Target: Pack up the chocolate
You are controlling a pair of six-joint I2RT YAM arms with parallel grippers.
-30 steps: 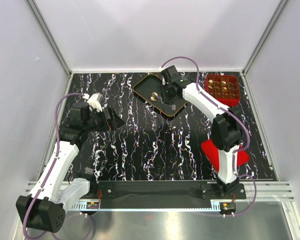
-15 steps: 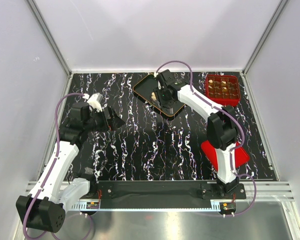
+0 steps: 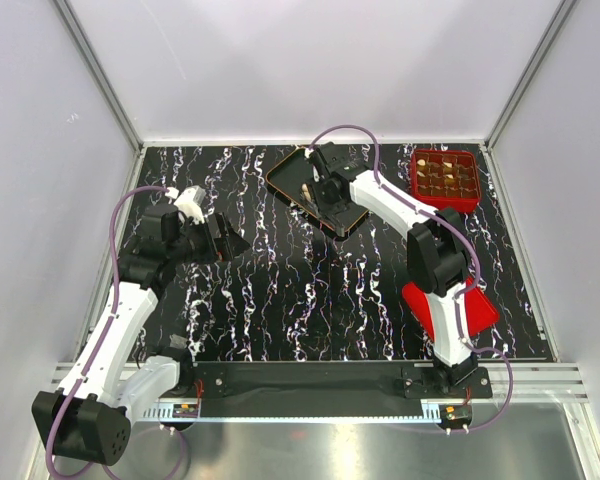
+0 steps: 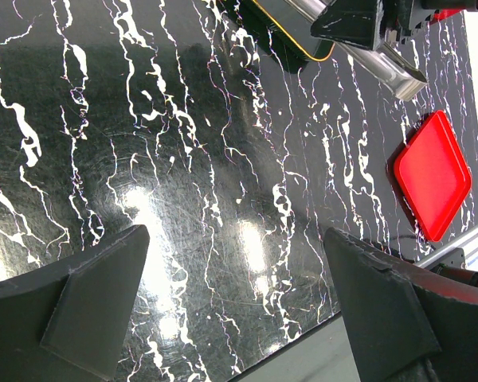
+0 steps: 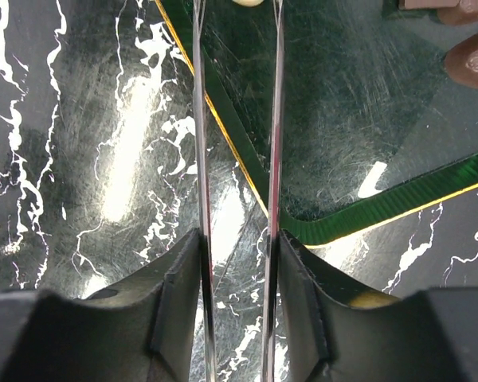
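Note:
The black orange-rimmed tray (image 3: 285,172) lies at the back centre. My right gripper (image 3: 308,190) hangs over it, its two long metal blades (image 5: 275,119) standing apart. A cream chocolate (image 5: 247,2) sits between the blade tips at the top edge of the right wrist view; whether they touch it is cut off. Three brown chocolates (image 5: 472,57) lie on the tray floor (image 5: 342,103) to the right. The red gridded box (image 3: 445,151) at the back right holds several chocolates. My left gripper (image 3: 225,243) hovers open over bare table (image 4: 235,294), holding nothing.
The flat red lid (image 3: 485,312) lies at the near right, partly behind the right arm; it also shows in the left wrist view (image 4: 432,173). White walls close in the marbled black table on three sides.
My right gripper has come down lower over the tray. The left arm has not moved.

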